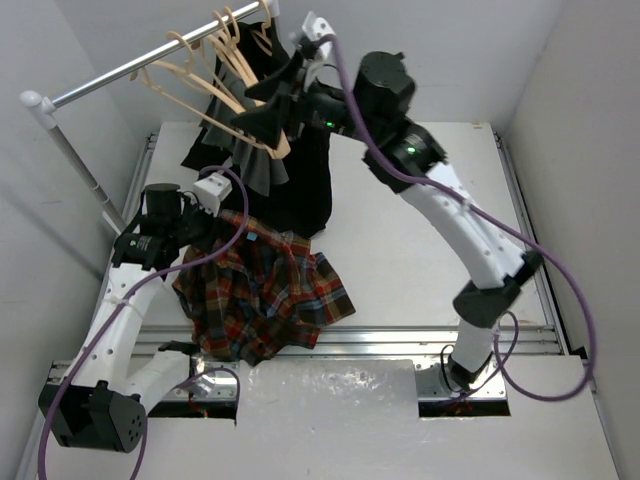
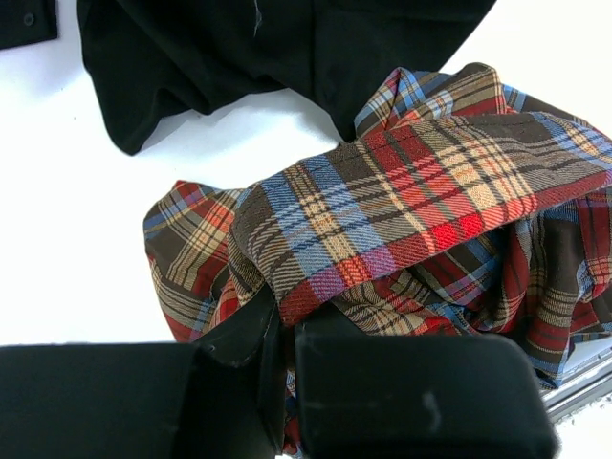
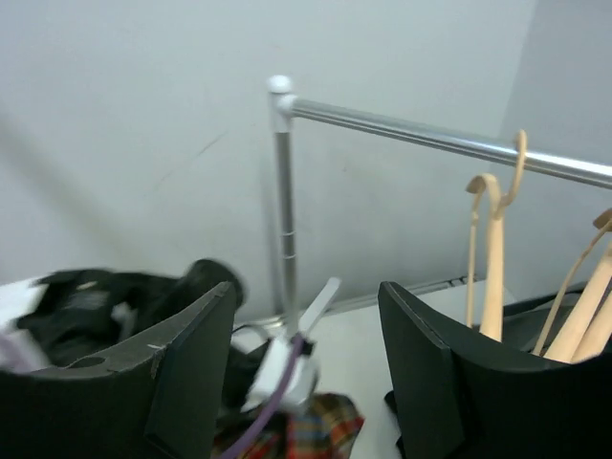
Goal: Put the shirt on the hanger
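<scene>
The plaid shirt lies bunched on the table's near left, partly lifted at its left edge. My left gripper is shut on a fold of it; in the left wrist view the jaws pinch the shirt's red and blue edge. Several pale tan hangers hang on the rail. My right gripper is raised beside them, open and empty. In the right wrist view its fingers stand wide apart, with a hanger to the right and the shirt below.
Black and grey garments hang from the rail's hangers down to the table, right behind the shirt; the black one shows in the left wrist view. The rail's upright post stands at the left. White walls enclose the table.
</scene>
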Motion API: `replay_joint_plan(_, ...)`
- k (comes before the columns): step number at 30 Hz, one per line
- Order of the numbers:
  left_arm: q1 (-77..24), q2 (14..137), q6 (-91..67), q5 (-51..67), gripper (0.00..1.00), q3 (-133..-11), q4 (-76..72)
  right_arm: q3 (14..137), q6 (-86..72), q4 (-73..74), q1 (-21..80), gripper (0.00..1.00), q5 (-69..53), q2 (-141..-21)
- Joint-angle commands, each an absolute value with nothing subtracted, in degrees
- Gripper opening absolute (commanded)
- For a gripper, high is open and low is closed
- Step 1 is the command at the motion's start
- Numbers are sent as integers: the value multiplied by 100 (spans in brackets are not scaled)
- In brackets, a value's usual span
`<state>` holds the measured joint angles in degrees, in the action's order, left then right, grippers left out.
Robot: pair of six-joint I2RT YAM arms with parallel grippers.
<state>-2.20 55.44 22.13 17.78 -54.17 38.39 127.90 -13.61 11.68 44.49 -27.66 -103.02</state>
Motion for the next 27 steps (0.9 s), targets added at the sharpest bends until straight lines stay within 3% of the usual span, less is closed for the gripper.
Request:
replay_joint_plan(1, -193, 5406, 2153, 1766, 0, -5432, 3577, 12858, -1626, 239, 4447, 62, -2338, -10994)
replay_joint_plan(9, -193, 5379, 2109, 1810, 0, -5291, 3498, 13447, -2004, -659, 4456, 61, -2154, -11882)
replay_joint_plan(27, -193, 5238, 2118, 1907, 0, -5063, 3428, 13456, -1565, -765, 4447, 61, -1723, -12129)
